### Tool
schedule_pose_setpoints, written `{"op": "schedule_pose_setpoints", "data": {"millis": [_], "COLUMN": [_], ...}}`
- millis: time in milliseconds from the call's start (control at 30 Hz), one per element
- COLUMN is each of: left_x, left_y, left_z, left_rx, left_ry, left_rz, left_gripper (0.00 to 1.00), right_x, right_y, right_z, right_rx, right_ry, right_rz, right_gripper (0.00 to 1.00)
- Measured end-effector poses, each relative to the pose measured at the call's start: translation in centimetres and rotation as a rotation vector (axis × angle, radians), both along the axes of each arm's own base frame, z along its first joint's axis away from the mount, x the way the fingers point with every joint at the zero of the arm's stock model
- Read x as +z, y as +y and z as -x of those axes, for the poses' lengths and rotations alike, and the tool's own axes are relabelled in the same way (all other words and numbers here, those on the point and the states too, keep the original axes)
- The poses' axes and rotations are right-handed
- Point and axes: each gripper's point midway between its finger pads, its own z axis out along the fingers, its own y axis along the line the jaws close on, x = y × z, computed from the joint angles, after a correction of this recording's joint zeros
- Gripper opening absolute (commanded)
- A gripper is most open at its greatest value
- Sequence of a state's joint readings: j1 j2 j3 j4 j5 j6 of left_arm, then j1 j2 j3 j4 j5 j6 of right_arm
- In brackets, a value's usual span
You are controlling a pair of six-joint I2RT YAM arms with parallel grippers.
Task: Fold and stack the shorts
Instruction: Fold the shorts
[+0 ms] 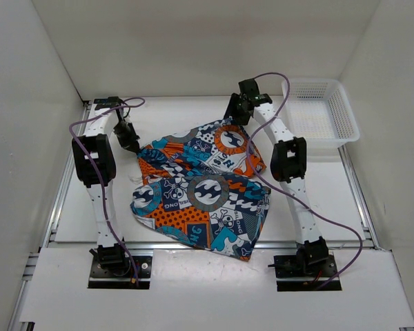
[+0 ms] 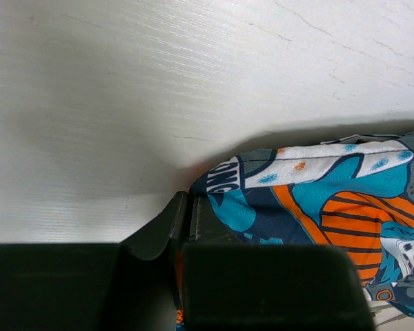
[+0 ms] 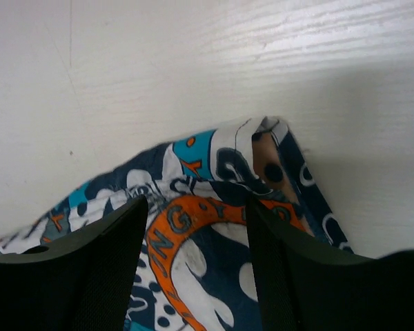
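The shorts (image 1: 200, 186) lay mid-desk (image 1: 317, 186), apparently at the first fold's grasping step. The left claw (image 1: 132, 143) was clamped on their ten o'clock corner, while the right claw (image 1: 234, 116) stood apart astride the one o'clock corner. It likely needed to pinch before both drew toward six o'clock.

The shorts (image 2: 317, 200) bear letter fragments — "ONG" by one corner; "NG" on orange print.

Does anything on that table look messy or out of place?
Nothing spilled or damaged. The shorts lie rumpled and askew on the table, their edges not lined up. The left gripper pinches one corner; the right gripper stands open over the far corner.
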State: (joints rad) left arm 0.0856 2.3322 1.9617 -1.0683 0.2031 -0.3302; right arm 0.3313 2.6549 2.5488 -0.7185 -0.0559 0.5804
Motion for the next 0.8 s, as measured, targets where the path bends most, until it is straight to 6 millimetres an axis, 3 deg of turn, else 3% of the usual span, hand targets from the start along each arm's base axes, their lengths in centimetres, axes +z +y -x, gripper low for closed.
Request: {"op": "schedule_pose_setpoints", "data": {"millis": [167, 300, 367, 400, 533, 600, 667, 700, 733, 800], "left_x": [0.0, 0.0, 0.0, 0.0, 0.0, 0.0, 0.0, 0.0, 0.0, 0.0], "left_y": [-0.1, -0.1, -0.1, -0.1, -0.1, 0.0, 0.1, 0.1, 0.1, 0.1], "left_z": [0.0, 0.0, 0.0, 0.0, 0.0, 0.0, 0.0, 0.0, 0.0, 0.0], "left_rx": [-0.001, -0.001, -0.002, -0.002, -0.002, 0.001, -0.001, -0.002, -0.003, -0.006], "left_ry": [0.0, -0.001, 0.0, 0.0, 0.0, -0.001, -0.001, -0.001, -0.001, -0.002], "left_rz": [0.003, 0.008, 0.008, 0.008, 0.008, 0.008, 0.007, 0.007, 0.007, 0.006], "left_gripper": [0.1, 0.1, 0.1, 0.1, 0.1, 0.1, 0.1, 0.1, 0.1, 0.1], "right_x": [-2.1, -1.4, -2.1, -2.4, -3.2, -3.2, -3.1, -3.1, -3.0, -2.5], "right_y": [0.9, 1.4, 1.3, 1.2, 0.7, 0.4, 0.0, -0.1, -0.3, -0.8], "right_z": [-1.8, -3.2, -3.4, -3.5, -3.7, -3.8, -3.8, -3.6, -3.5, -3.2], "right_rx": [-0.056, -0.101, -0.128, -0.141, -0.187, -0.199, -0.199, -0.195, -0.191, -0.177], "right_ry": [-0.011, -0.049, -0.041, -0.038, -0.031, -0.036, -0.049, -0.052, -0.056, -0.072], "right_rz": [-0.055, -0.104, -0.109, -0.111, -0.098, -0.086, -0.063, -0.046, -0.024, 0.012], "right_gripper": [0.64, 0.54, 0.37, 0.22, 0.04, 0.04, 0.14, 0.21, 0.38, 0.5]}}
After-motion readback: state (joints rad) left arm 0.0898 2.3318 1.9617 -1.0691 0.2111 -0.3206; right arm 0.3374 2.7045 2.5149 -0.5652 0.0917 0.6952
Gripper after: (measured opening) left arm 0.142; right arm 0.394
